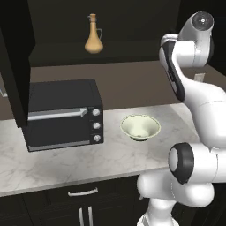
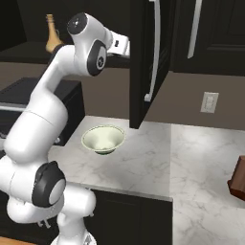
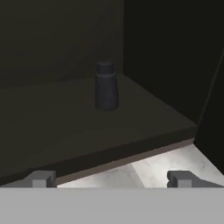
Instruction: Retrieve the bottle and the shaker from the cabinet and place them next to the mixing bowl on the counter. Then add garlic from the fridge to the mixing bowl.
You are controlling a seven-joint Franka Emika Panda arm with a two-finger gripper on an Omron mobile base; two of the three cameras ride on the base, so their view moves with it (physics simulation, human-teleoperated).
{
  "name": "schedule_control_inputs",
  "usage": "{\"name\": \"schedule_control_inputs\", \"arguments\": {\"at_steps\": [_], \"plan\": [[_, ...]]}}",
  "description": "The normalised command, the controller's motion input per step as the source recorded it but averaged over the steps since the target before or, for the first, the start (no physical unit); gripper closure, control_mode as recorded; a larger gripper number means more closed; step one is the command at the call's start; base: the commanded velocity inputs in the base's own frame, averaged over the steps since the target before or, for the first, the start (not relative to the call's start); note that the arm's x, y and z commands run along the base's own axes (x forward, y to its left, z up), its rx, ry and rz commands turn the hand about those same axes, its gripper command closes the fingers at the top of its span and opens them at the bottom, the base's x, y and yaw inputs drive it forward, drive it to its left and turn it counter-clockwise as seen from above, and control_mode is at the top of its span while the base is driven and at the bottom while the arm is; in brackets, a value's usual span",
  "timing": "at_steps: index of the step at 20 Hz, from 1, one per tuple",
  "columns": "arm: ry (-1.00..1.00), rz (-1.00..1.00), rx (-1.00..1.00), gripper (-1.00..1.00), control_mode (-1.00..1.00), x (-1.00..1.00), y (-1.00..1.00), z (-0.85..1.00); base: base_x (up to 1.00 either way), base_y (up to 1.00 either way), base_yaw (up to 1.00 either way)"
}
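1. Dark grey finger tips stand wide apart at the bottom edge of the hand view, at 7 and 5 o'clock; the gripper is fully spread and holds nothing.
2. Ahead of the gripper, at 12 o'clock in the hand view, the shaker stands upright on the cabinet shelf, near the right inner wall and set back from the shelf lip, apart from the fingers.
3. In the left base view the bottle stands upright on the same shelf at 11 o'clock; the mixing bowl sits on the counter near centre, just right of the microwave oven.
4. Risk, judged: an approach aimed too high would meet the shaker's narrower cap and tip it against the wall; one too far right could strike the cabinet side or the open door.
5. Risk, judged: dark shaker against dark shelf gives poor contrast, so a misjudged depth could push it rearward.
6. Materials: shaker matte, near black, tapered with a ribbed cap; shelf flat and matte; bottle smooth tan, bulbous with a slim neck; bowl pale, flaring; counter marbled stone.
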Motion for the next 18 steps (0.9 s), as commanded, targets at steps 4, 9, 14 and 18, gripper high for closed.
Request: {"name": "schedule_control_inputs", "arguments": {"at_steps": [4,9,14,18], "plan": [[0.00,0.00,0.02,-1.00,-1.00,0.36,-0.11,0.00,0.00,0.00,0.00],[0.00,0.02,0.00,-1.00,-1.00,0.32,-0.22,0.00,0.00,0.00,0.00],[0.00,0.01,0.00,-1.00,-1.00,0.23,-0.11,0.00,0.00,0.00,0.00],[0.00,0.01,0.00,-1.00,-1.00,0.26,0.00,0.00,0.00,0.00,0.00]]}}
